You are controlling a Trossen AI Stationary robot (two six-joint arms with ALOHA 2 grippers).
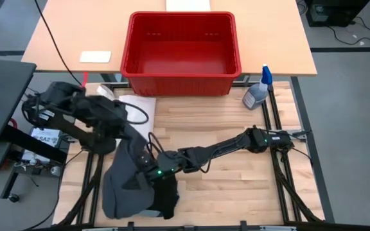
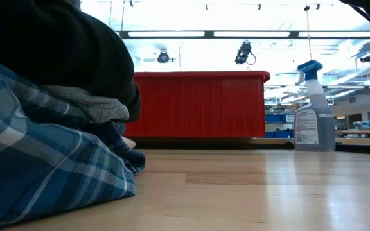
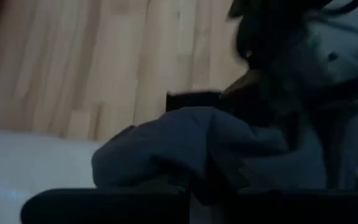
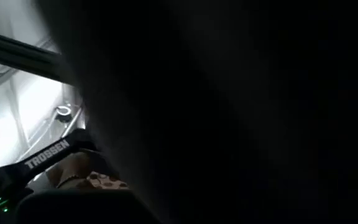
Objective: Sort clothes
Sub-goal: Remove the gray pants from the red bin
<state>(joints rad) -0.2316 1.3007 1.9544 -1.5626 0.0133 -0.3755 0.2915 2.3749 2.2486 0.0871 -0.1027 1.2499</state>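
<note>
The dark grey cloth is held up in the air at the table's near left, over the blue-and-white plaid cloth. Its upper part reaches up to my left gripper, which is shut on it. Black fabric is by the grey cloth's right side. My right gripper comes in level from the right, shut, with its end over the middle of the grey cloth. Dark cloth fills the right wrist view. My left gripper holds the dark grey cloth by a raised bunch at its upper end, coming slanting down from the table's left. The cloth hangs slack below it; the fingers are hidden by the cloth. My right gripper is shut at the middle of the cloth, level from the right. Cloth covers the place of contact, so which part it has cannot be told.
A red basket stands on the far table, a spray bottle at the far right. A white cloth lies behind the left arm. Bare wood stretches to the right of the cloths.
</note>
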